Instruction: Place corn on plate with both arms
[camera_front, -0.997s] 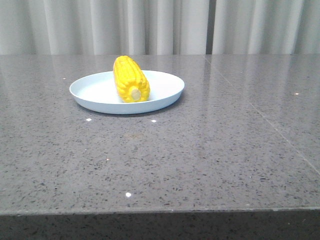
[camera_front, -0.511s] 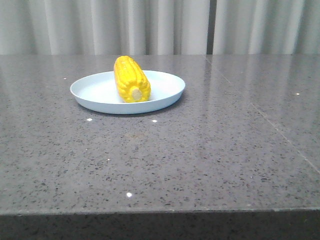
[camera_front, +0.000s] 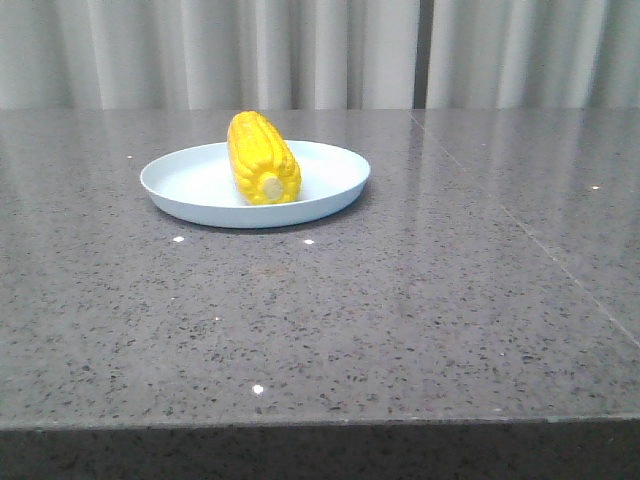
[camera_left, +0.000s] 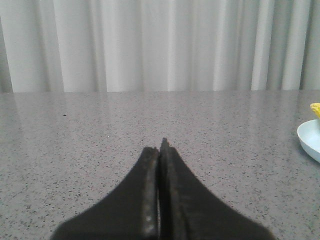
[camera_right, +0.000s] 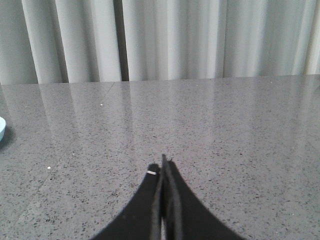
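The yellow corn (camera_front: 262, 158) lies on the pale blue-white plate (camera_front: 330, 190), its pale stub end toward the camera, at the back left of the grey table. Neither arm shows in the front view. In the left wrist view my left gripper (camera_left: 159, 147) is shut and empty, high over bare table, with the plate's rim (camera_left: 309, 141) and a bit of corn (camera_left: 315, 109) at the edge of the view. In the right wrist view my right gripper (camera_right: 163, 165) is shut and empty, with a sliver of the plate (camera_right: 2, 128) at the view's edge.
The grey speckled stone table (camera_front: 400, 320) has a seam line (camera_front: 540, 250) running toward the front right. White curtains (camera_front: 320, 50) hang behind its far edge. The table's front edge (camera_front: 320, 425) is near the bottom of the front view.
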